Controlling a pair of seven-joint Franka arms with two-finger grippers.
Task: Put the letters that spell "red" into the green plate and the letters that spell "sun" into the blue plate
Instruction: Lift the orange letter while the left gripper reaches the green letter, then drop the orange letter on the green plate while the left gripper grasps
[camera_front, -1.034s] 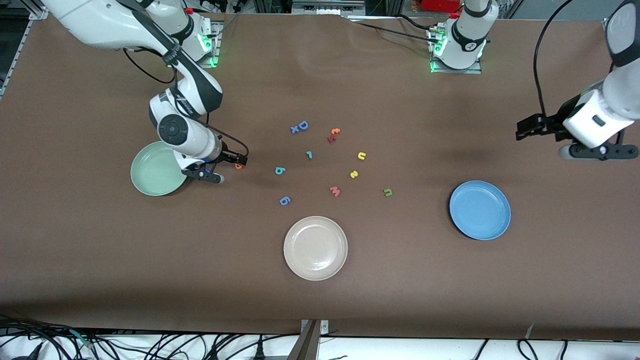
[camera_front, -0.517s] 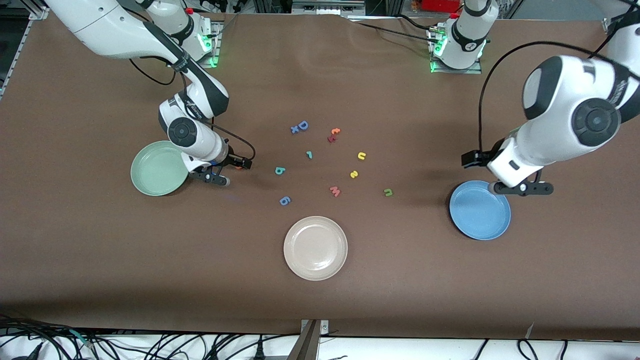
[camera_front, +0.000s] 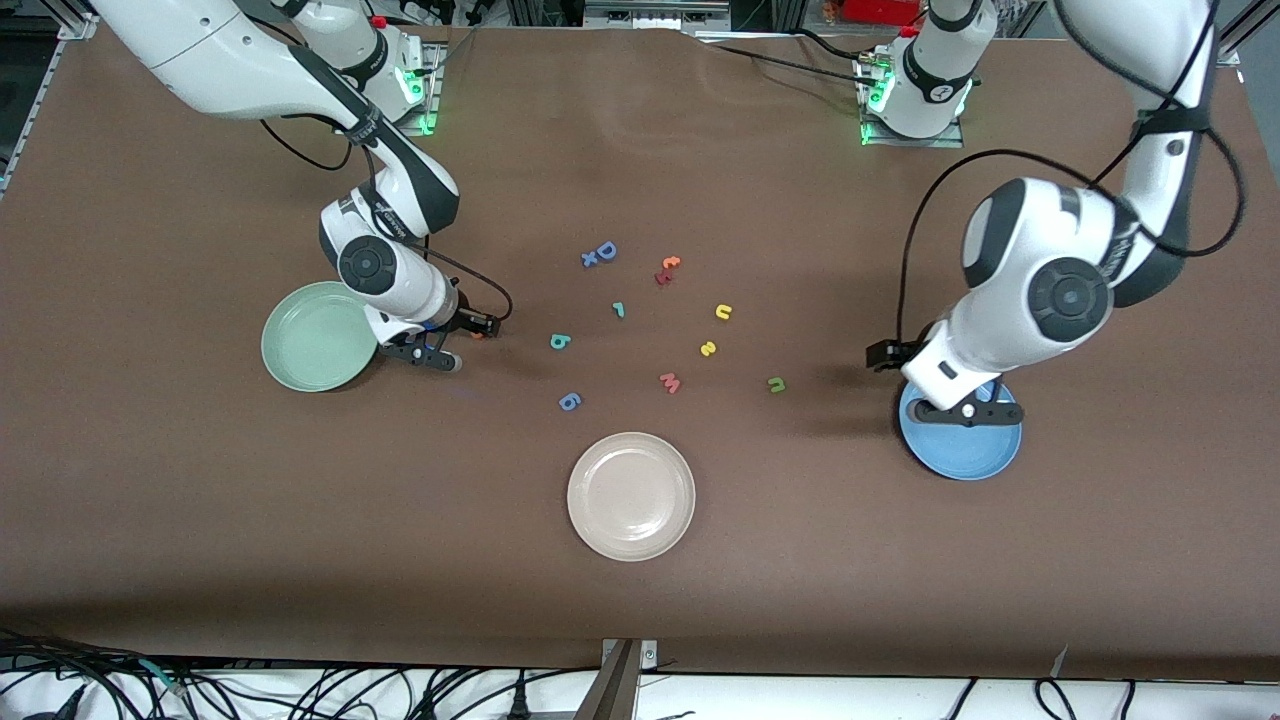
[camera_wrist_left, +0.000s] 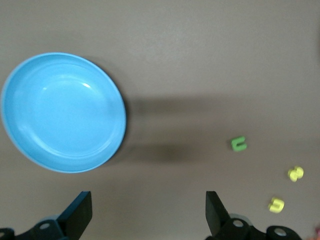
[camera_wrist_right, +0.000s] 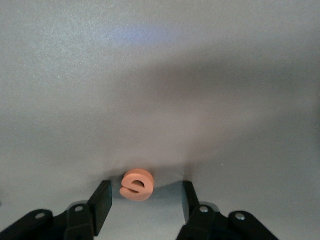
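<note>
Though mostly hidden from front camera, orange e (camera_wrist_right: 137, 184) sits between right claw (camera_wrist_right: 145, 202) fingers.

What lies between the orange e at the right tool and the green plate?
Nothing visible. The orange e lies on the table between the right tool's open fingers, not yet gripped. Only bare table shows between it and the green plate beside it, though the arm hides part of that stretch.
</note>
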